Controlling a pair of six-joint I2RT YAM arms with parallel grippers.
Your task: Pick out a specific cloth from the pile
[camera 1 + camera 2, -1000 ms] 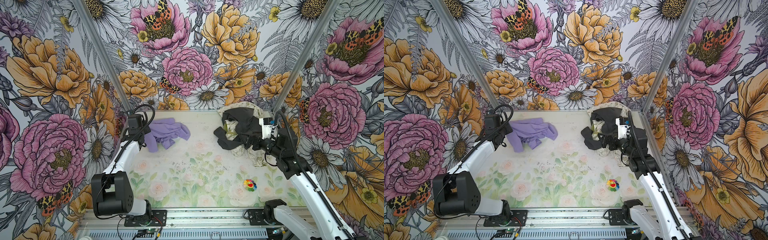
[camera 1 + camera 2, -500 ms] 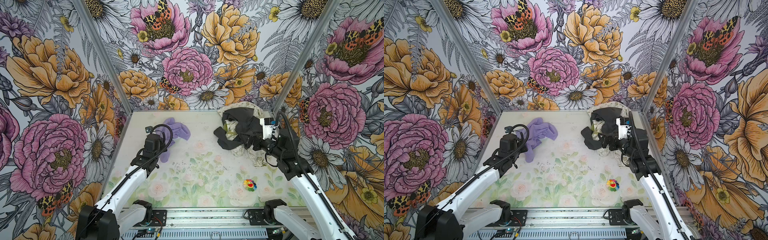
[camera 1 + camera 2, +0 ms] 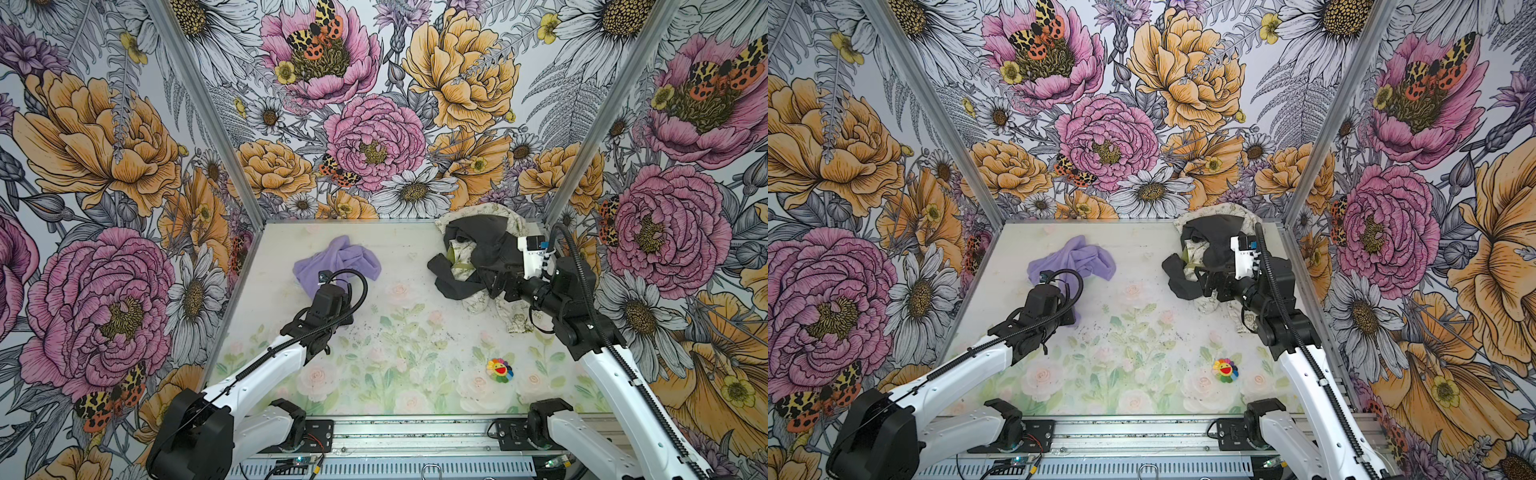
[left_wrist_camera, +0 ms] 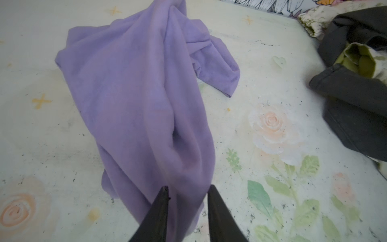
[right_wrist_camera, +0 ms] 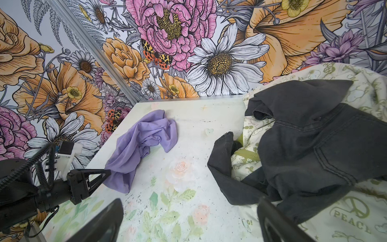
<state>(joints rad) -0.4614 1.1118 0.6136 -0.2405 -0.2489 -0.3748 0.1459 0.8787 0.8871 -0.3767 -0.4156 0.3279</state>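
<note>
Walls: floral wallpaper (image 3: 374, 124) of big pink and orange blooms closes in three sides.
Surface: a pale table top (image 3: 415, 374) printed with faint roses and leaves, flecked with dark specks.
Cloth: the cloth (image 3: 336, 262), plain lavender, lies crumpled on the far left part of the surface. It is close to the back edge and well apart from the pile.
Pile: the pile (image 3: 486, 249) sits in the far right corner, a dark grey garment (image 5: 314, 146) draped over cream fabric with green print (image 5: 356, 209).
Left gripper: the left gripper (image 4: 188, 187) is low at the cloth's near end. Its jaws are partway apart, with a loose fold of the cloth between the fingers.
Right gripper: the right gripper (image 5: 190, 201) is at the pile's near edge, jaws spread wide and holding nothing.
Other: a small rainbow flower toy (image 3: 500, 369) lies toward the front right of the surface, clear of both fabrics.
</note>
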